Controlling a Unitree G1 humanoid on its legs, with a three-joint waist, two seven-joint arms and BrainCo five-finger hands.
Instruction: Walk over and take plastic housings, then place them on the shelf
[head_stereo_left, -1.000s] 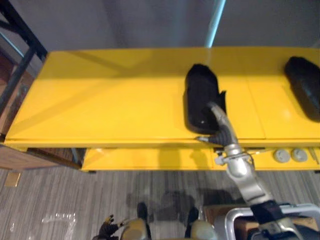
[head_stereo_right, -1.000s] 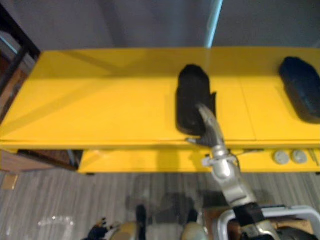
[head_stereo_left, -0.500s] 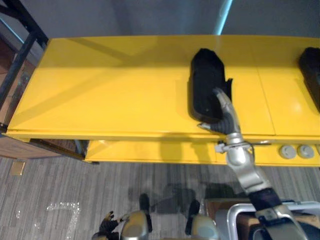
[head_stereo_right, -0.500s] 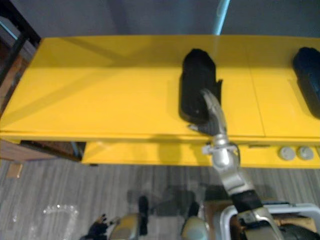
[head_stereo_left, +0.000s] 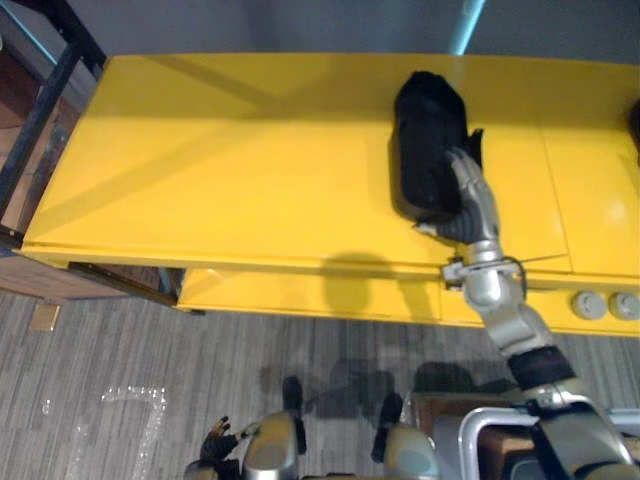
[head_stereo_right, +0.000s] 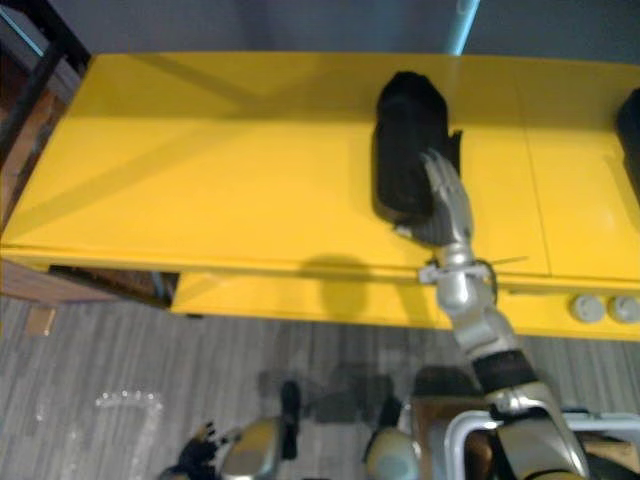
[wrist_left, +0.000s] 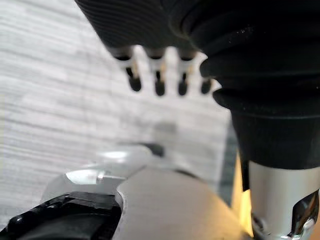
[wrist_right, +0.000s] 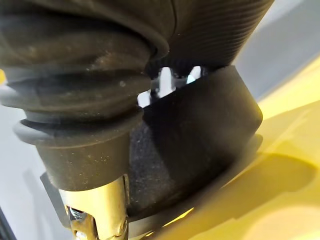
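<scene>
A black plastic housing (head_stereo_left: 428, 145) lies lengthwise on the yellow shelf top (head_stereo_left: 220, 170), right of the middle. My right hand (head_stereo_left: 470, 205) rests on its near right corner, fingers (head_stereo_right: 445, 185) laid along the top and thumb against the near end. In the right wrist view the housing (wrist_right: 200, 145) sits against the palm on the yellow surface (wrist_right: 280, 200). A second black housing (head_stereo_right: 632, 130) shows at the shelf's far right edge. My left hand (head_stereo_left: 215, 447) hangs low over the floor, its fingers (wrist_left: 157, 75) straight and holding nothing.
A lower yellow ledge (head_stereo_left: 300, 298) under the shelf front carries two grey round discs (head_stereo_left: 590, 303). A dark metal frame (head_stereo_left: 50, 100) stands at the left end. Clear plastic film (head_stereo_left: 130, 410) lies on the grey floor. A metal-framed crate (head_stereo_left: 480, 440) sits by my right side.
The view has shifted, so the shelf sits higher and more to the right. My right hand and the housing have gone a little deeper onto the shelf, away from its front edge.
</scene>
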